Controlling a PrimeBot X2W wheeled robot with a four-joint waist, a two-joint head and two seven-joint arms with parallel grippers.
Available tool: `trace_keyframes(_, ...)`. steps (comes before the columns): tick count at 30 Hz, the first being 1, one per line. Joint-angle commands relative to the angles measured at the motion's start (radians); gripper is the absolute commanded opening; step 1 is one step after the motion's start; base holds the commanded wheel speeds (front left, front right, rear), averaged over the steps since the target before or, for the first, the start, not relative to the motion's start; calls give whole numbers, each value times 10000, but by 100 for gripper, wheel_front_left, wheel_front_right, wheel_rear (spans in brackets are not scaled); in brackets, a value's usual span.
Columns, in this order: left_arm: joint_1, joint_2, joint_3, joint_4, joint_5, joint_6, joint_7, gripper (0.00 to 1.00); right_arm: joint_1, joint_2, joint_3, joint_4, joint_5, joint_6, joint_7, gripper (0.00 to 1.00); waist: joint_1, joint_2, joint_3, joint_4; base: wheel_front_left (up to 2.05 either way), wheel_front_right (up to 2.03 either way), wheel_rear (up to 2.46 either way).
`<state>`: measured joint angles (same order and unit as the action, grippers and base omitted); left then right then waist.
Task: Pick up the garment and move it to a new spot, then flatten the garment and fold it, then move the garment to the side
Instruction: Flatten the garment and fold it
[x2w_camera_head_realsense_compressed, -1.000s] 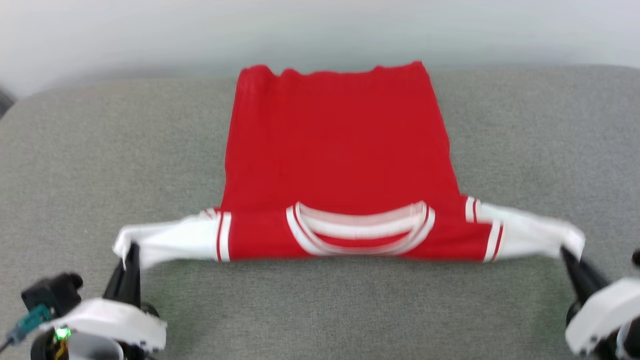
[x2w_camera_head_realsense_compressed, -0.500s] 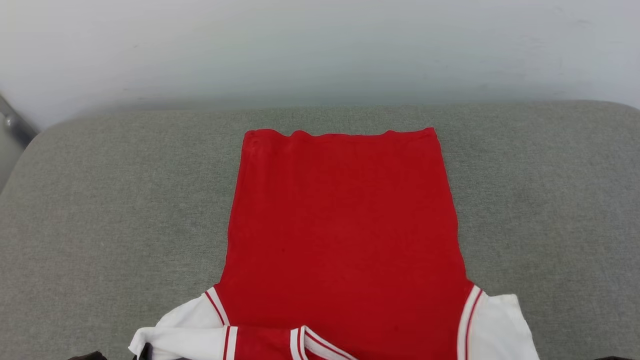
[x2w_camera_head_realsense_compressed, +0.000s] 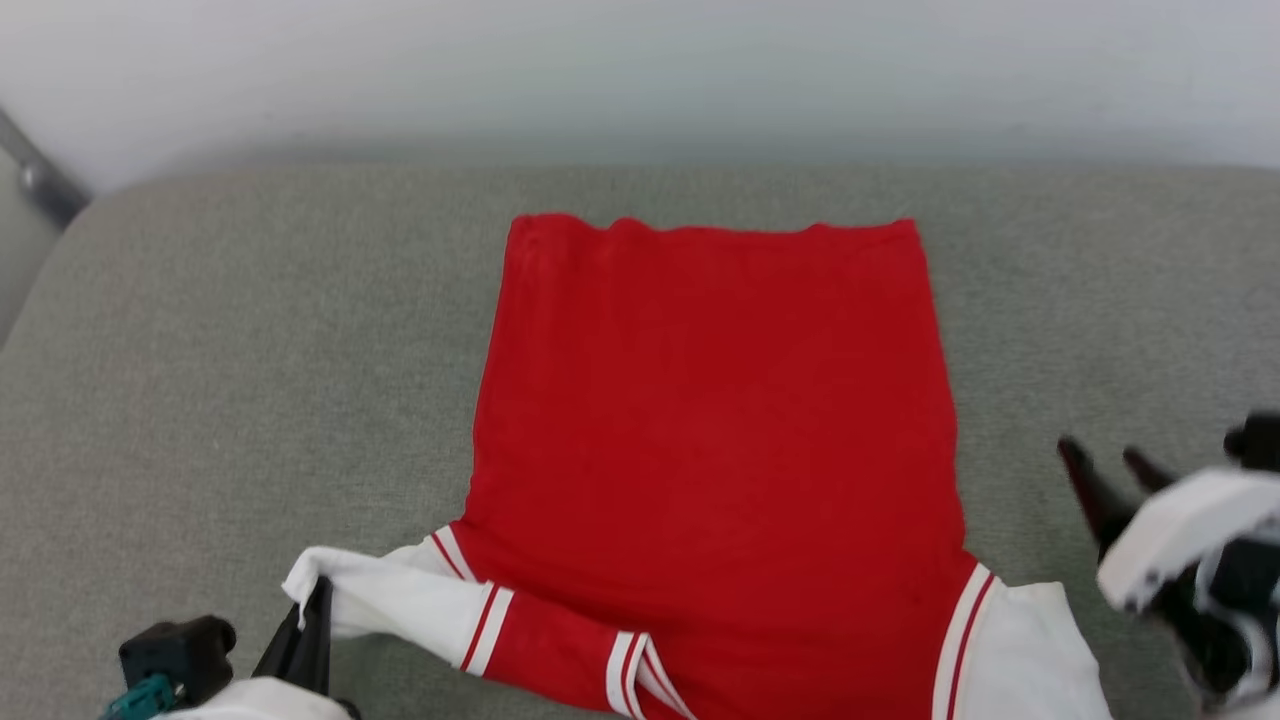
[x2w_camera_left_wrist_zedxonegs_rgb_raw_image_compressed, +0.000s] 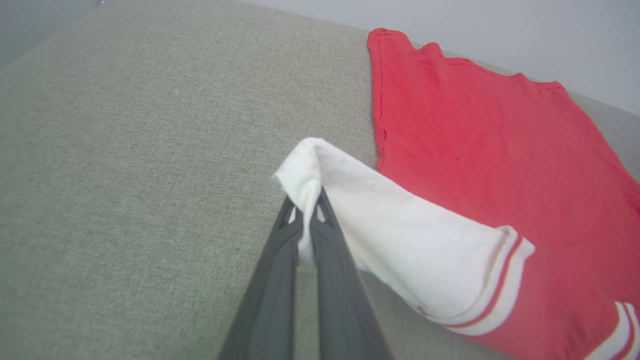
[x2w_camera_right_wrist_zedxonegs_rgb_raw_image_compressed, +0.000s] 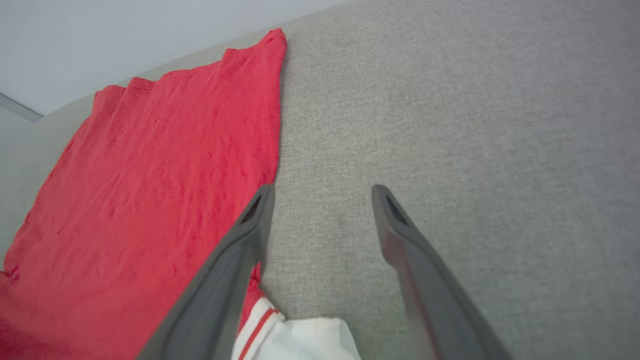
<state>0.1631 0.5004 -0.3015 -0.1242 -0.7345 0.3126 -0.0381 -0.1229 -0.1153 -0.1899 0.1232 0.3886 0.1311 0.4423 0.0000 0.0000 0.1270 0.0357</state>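
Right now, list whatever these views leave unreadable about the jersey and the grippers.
- Garment collar: head view, cut off by the bottom edge.
- Garment underside: every view, hidden against the grey cushion.
- Right gripper: head view, blurred, body cut by the right edge.
- Right sleeve: right wrist view, cut by the bottom edge, partly behind a finger.

The shirt is plain red over its body, with white sleeves. Red-and-white stripes band the sleeve seams and ring the collar. The bench is a grey-green woven cloth, finely flecked, the same tone to every edge. The wall behind is pale grey-white. The left hand has dark grey fingers and a white casing, with a teal plug beside it. The right hand has the same dark fingers and white casing.
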Motion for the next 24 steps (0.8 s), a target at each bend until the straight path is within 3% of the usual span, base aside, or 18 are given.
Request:
trace_keyframes(1, -359, -86, -52, -130, 111, -2, -104, 0, -1156, -256, 19, 632, 78, -7, -127, 100, 0, 0, 646, 323, 0, 0, 0)
trace_keyframes(8, -1399, -423, -385, -270, 413, -268, -374, 0, -4368, -918, -66, 2722, -102, -7, 38, 100, 0, 0, 1805, 1064, 0, 0, 0)
trace_keyframes(17, -2685, -915, -965, -242, 840, -732, -780, 0, -8139, -1868, -102, 4704, -996, -7, 3214, 100, 0, 0, 3430, 2060, 0, 0, 0)
trace_keyframes(24, -3323, -1180, -1160, -134, 1002, -972, -1078, 0, -9547, -1765, -480, 5103, -1784, -7, 4965, 100, 0, 0, 4401, 2426, 0, 0, 0)
